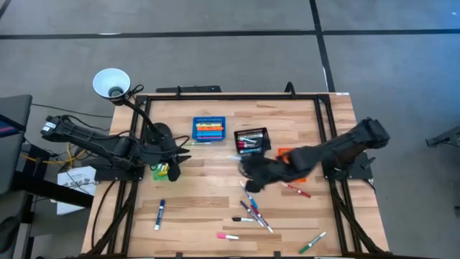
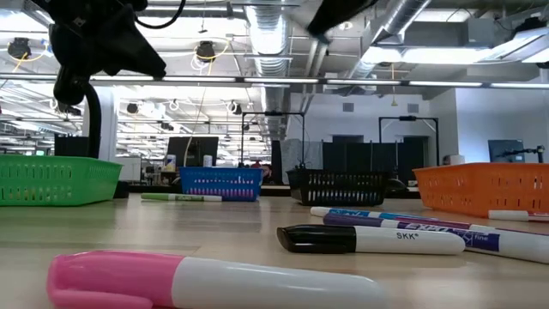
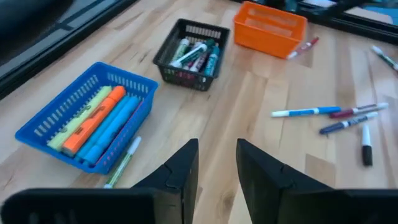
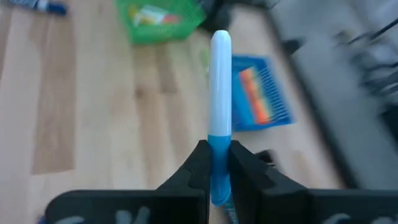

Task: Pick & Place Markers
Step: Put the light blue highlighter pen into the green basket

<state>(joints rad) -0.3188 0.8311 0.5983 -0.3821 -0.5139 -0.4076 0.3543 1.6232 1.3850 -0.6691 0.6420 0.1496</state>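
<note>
Several markers lie loose on the near part of the wooden table: a cluster (image 1: 255, 212), a red one (image 1: 296, 190), a pink one (image 1: 228, 235), a green one (image 1: 313, 242) and a blue one (image 1: 159, 214). My right gripper (image 1: 248, 175) hangs above the table's middle, shut on a marker with a white barrel (image 4: 221, 81) and a blue end. My left gripper (image 3: 217, 165) is open over the table's left part, beside the green bin (image 1: 162, 171), touching nothing. In the low view a pink marker (image 2: 214, 279) and a black-capped one (image 2: 369, 239) lie flat in front. My right gripper pinches the marker between its two fingers at the blue end (image 4: 219, 146). The marker runs along the fingers, and its white barrel sticks out past the tips toward the table's left. It is held clear of the table.
Four small bins stand in a row across the table's middle: green (image 2: 51, 178), blue (image 1: 208, 129) with highlighters, black (image 1: 251, 139) with markers, and orange (image 3: 270, 28), partly under my right arm. A green marker (image 3: 121, 163) lies beside the blue bin. A lamp (image 1: 111, 83) stands at the far left corner.
</note>
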